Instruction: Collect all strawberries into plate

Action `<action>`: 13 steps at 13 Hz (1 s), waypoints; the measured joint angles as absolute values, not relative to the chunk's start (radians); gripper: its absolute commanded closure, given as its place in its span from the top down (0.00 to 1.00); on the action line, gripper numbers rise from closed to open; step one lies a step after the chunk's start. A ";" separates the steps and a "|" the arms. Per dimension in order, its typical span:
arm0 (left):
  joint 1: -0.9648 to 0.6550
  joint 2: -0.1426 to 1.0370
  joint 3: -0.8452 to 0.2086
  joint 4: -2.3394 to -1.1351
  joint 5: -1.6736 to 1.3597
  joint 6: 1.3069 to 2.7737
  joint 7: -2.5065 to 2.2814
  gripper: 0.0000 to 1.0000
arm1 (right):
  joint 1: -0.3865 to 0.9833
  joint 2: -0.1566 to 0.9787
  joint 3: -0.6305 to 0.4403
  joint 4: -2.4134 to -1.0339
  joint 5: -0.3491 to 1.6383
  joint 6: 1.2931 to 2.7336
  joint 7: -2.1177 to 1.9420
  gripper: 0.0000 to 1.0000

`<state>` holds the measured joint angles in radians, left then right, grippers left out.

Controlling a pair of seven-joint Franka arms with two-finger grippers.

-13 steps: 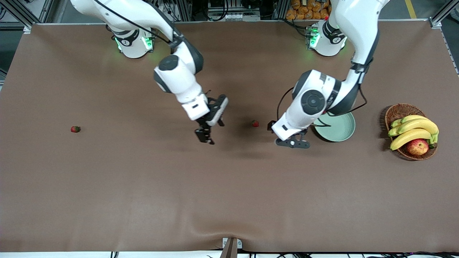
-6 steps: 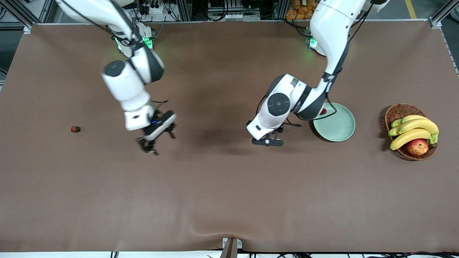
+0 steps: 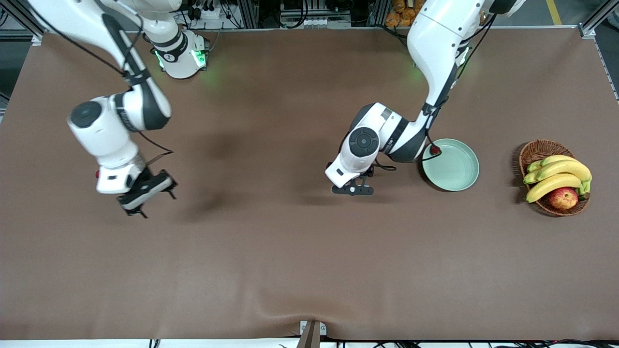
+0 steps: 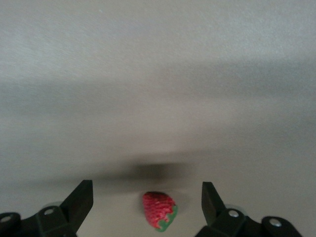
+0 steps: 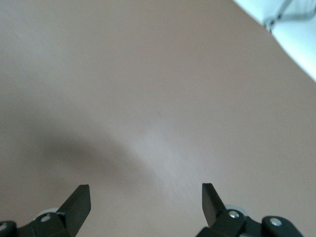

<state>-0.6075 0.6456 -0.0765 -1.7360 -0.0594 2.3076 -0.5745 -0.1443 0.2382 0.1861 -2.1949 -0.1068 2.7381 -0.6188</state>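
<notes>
Red strawberries: one (image 4: 159, 211) between the spread left claw (image 4: 147, 207); one (image 3: 435, 150) in plate (image 3: 457, 176); one beside right arm; right claw (image 5: 146, 205) released.

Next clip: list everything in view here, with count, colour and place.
strawberries: three seen, red; one in the plate by its rim, one on the table beside the right arm, another on the table inside the left pincer
plate: one, pale green; beside the basket
basket: one, brown wicker; at the left arm's end
bananas: one bunch, yellow; in the basket
apple: one, red-yellow; in the basket
table: one, brown
left pincer: open, low around that strawberry
right pincer: open, over the table toward the right arm's end
</notes>
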 measured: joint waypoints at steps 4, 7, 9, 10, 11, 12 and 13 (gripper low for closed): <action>-0.632 0.657 -0.076 -1.736 -0.059 2.314 -0.608 0.75 | -0.329 0.226 0.186 -2.196 -0.107 2.558 -0.714 1.00; -0.634 0.660 -0.076 -1.743 -0.059 2.313 -0.612 0.68 | -0.463 0.226 0.185 -2.198 -0.107 2.448 -0.756 1.00; -0.634 0.660 -0.075 -1.753 -0.059 2.313 -0.612 0.64 | -0.529 0.226 0.185 -2.201 -0.107 2.412 -0.768 1.00; -0.634 0.660 -0.075 -1.756 -0.059 2.313 -0.612 0.64 | -0.553 0.228 0.185 -2.206 -0.107 2.400 -0.778 1.00; -0.635 0.660 -0.075 -1.757 -0.059 2.313 -0.613 0.60 | -0.570 0.232 0.185 -2.210 -0.107 2.395 -0.781 1.00; -0.637 0.660 -0.075 -1.757 -0.059 2.313 -0.620 0.52 | -0.581 0.242 0.185 -2.213 -0.107 2.394 -0.781 1.00; -0.639 0.660 -0.075 -1.758 -0.059 2.313 -0.628 0.42 | -0.586 0.257 0.185 -2.213 -0.107 2.396 -0.781 1.00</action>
<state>-0.6388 0.6602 -0.0752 -1.7575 -0.0594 2.3128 -0.6281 -0.5857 0.2574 0.1849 -2.2127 -0.1067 2.3955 -0.7808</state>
